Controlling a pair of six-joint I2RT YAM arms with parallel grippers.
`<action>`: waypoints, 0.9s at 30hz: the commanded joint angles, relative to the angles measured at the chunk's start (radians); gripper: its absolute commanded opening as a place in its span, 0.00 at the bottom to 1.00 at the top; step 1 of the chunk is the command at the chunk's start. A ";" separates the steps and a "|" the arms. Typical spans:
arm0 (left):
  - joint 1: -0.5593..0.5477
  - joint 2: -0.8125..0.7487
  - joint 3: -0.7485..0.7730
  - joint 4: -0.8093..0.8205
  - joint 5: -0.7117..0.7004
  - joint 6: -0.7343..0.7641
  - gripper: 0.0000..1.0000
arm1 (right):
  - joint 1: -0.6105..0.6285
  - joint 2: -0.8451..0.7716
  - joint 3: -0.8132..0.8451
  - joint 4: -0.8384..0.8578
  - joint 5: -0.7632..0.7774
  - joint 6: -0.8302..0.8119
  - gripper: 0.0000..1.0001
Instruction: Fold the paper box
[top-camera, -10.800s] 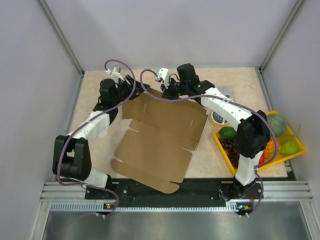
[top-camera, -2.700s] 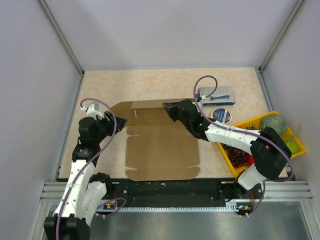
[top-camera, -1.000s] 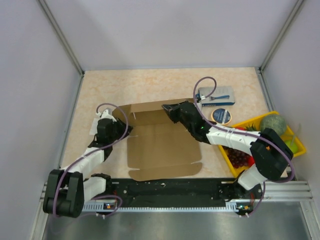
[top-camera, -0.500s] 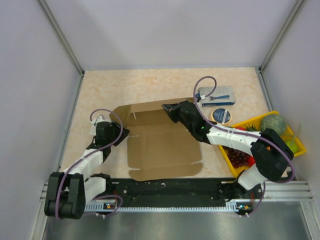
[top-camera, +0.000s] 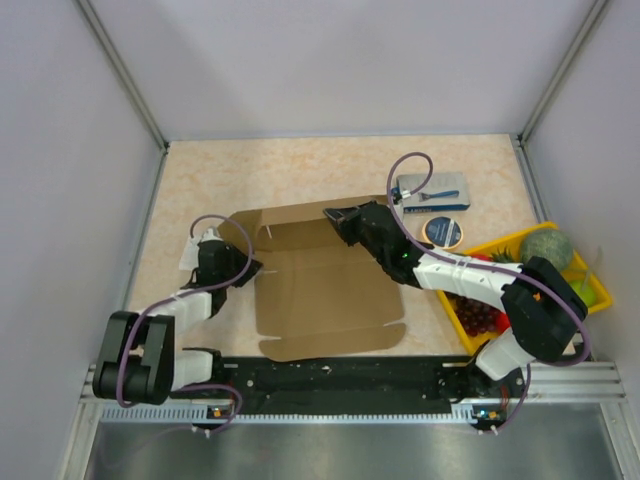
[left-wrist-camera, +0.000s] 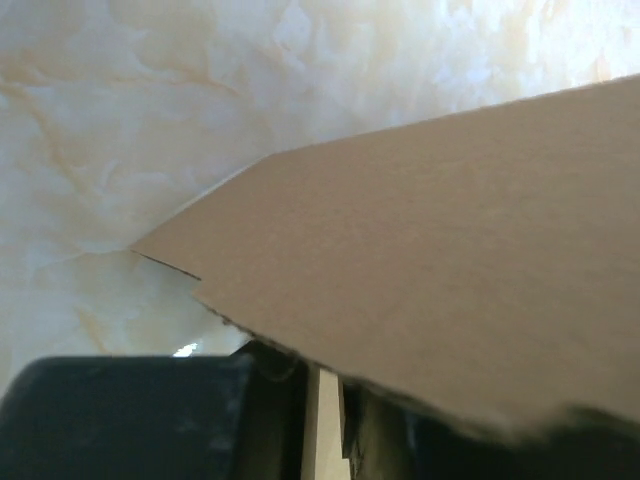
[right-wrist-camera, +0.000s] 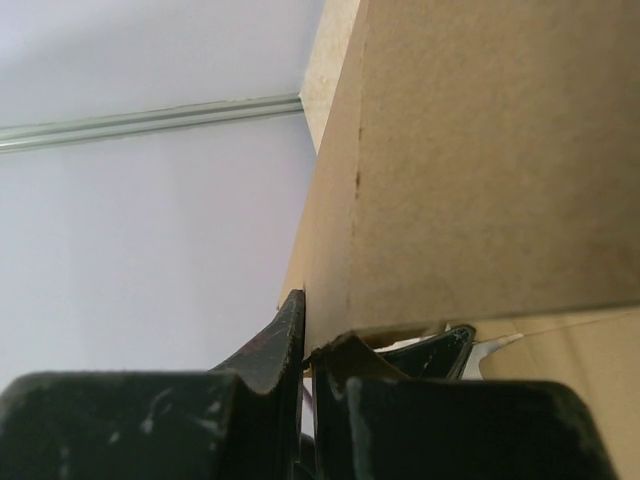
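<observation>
The paper box (top-camera: 325, 290) is a large brown cardboard sheet lying mid-table, with its back panel and left flap raised. My right gripper (top-camera: 333, 215) is shut on the top edge of the back panel. In the right wrist view that panel (right-wrist-camera: 480, 150) fills the right side, and its edge sits pinched between my right gripper's (right-wrist-camera: 308, 340) jaws. My left gripper (top-camera: 248, 268) is at the box's left flap, pressed against its outer side. In the left wrist view the flap (left-wrist-camera: 450, 230) lies over my left gripper (left-wrist-camera: 322, 420), whose jaws stand nearly together with only a thin slit.
A yellow tray (top-camera: 600, 292) holding a melon (top-camera: 545, 245), grapes and other fruit stands at the right edge. A blue-and-white package (top-camera: 432, 190) and a round tape roll (top-camera: 443, 230) lie behind the right arm. Walls enclose the table on three sides.
My left gripper has come down against the left flap. My right gripper still holds the back panel upright and has not moved.
</observation>
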 joint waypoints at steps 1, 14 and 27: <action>-0.021 -0.064 0.045 0.045 -0.016 0.080 0.08 | -0.004 -0.032 -0.012 -0.011 -0.004 -0.050 0.00; -0.208 -0.111 0.102 -0.066 -0.259 0.204 0.02 | 0.005 -0.074 0.011 -0.123 0.088 -0.382 0.00; -0.248 -0.075 0.070 0.130 -0.080 0.241 0.26 | -0.001 -0.023 0.018 -0.052 0.045 -0.349 0.00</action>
